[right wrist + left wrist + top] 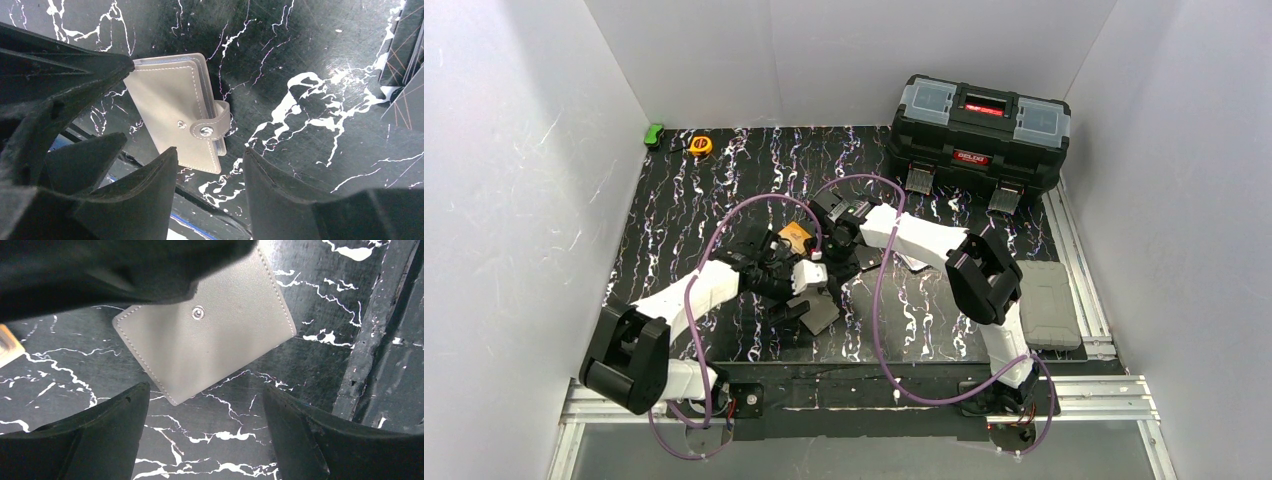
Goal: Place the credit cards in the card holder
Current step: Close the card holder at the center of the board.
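Observation:
The card holder (823, 314) lies shut on the black marbled table, a taupe wallet with its snap tab (212, 127) unfastened. My left gripper (796, 303) hovers just left of it, jaws wide apart with only table between them (205, 390); the holder (210, 345) sits just beyond the fingertips. My right gripper (837, 262) hangs above the holder's far side, open and holding nothing (210, 150), with the holder (172, 110) ahead and to the left of it. The credit cards (914, 263) lie flat to the right of the right arm and show at that wrist view's edge (402, 55).
A small orange block (796, 236) sits just behind the grippers. A black toolbox (979, 130) stands at the back right, a grey pad (1046, 303) on the right rail. A yellow tape measure (700, 145) and a green object (654, 135) lie far left. White walls enclose the table.

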You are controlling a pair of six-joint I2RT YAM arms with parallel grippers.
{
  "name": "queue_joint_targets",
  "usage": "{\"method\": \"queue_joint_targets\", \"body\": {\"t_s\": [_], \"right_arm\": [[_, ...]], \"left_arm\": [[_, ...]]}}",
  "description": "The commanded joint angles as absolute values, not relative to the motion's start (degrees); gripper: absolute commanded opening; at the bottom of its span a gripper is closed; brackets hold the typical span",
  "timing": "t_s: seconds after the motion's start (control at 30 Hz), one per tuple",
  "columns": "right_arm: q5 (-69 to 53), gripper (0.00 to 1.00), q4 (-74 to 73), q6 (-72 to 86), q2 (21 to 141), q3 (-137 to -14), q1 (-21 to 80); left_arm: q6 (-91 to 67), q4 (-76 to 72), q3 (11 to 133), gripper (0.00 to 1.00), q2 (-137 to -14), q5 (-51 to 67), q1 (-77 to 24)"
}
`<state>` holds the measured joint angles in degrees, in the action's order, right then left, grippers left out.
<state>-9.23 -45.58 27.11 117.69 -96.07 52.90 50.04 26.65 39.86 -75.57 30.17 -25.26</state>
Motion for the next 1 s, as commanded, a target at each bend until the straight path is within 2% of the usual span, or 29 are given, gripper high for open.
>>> {"method": "queue_joint_targets", "body": {"t_s": [0.0, 0.2, 0.27, 0.47, 0.63, 0.8, 0.97], "right_arm": [[-9.72, 0.58, -44.69, 29.24, 118.04, -97.74, 53.29], [-5.1, 0.62, -49.04, 29.21, 120.26, -100.93, 54.84], [-2.92, 0.63, -50.31, 29.35, 120.97, -101.89, 55.3], [-0.27, 0.61, -51.54, 29.77, 121.96, -103.12, 55.9], [2.07, 0.53, -51.27, 29.98, 122.91, -103.62, 56.03], [3.36, 0.47, -50.37, 29.93, 122.87, -103.95, 56.24], [4.62, 0.47, -50.97, 29.68, 123.22, -105.84, 56.43]], "left_arm": [[48.62, 30.84, 43.68, 0.83, -72.67, 31.19, -24.21], [47.62, 35.67, 48.06, 0.91, -70.87, 32.95, -20.64], [46.68, 36.81, 48.93, 0.98, -69.81, 32.08, -19.92], [44.07, 38.82, 48.23, 0.98, -64.89, 24.73, -18.93], [46.81, 40.39, 47.06, 0.98, -56.09, 19.76, -18.7], [46.95, 40.49, 44.67, 0.98, -52.22, 20.95, -18.55], [46.58, 47.97, 48.43, 0.98, -58.6, 29.28, -18.58]]}}
